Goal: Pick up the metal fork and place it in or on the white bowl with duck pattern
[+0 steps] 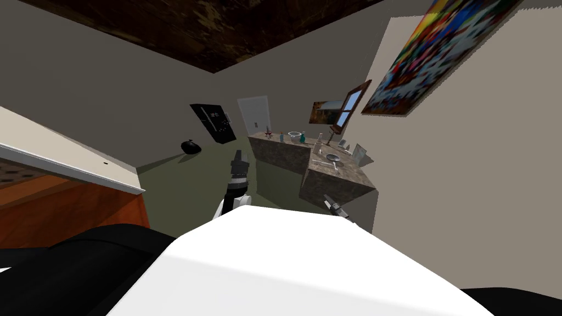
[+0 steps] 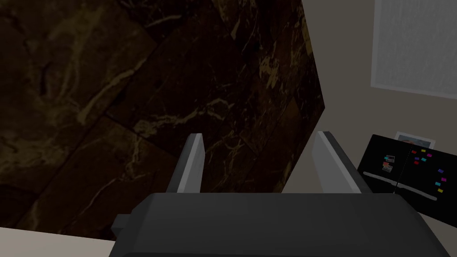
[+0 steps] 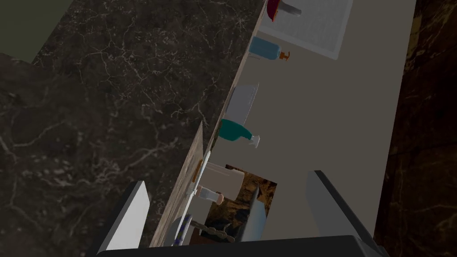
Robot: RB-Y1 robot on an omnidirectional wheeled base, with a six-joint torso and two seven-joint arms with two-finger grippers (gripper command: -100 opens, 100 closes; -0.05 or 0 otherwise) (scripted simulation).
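And the right end effector (image 1: 330, 203) gapes wide, empty, just short of the dark marble tabletop (image 1: 351, 171); the left end effector (image 1: 240, 156) is likewise spread, holding nothing. Ahead, the thin pale metal fork (image 1: 333, 164) lies on top, with the white round bowl (image 1: 295, 134) well beyond.

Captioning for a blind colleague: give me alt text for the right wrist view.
The open right gripper faces the edge of a dark marbled counter. Lined up on it, among other things, are a teal spray bottle, a pale bowl and a blue bottle.
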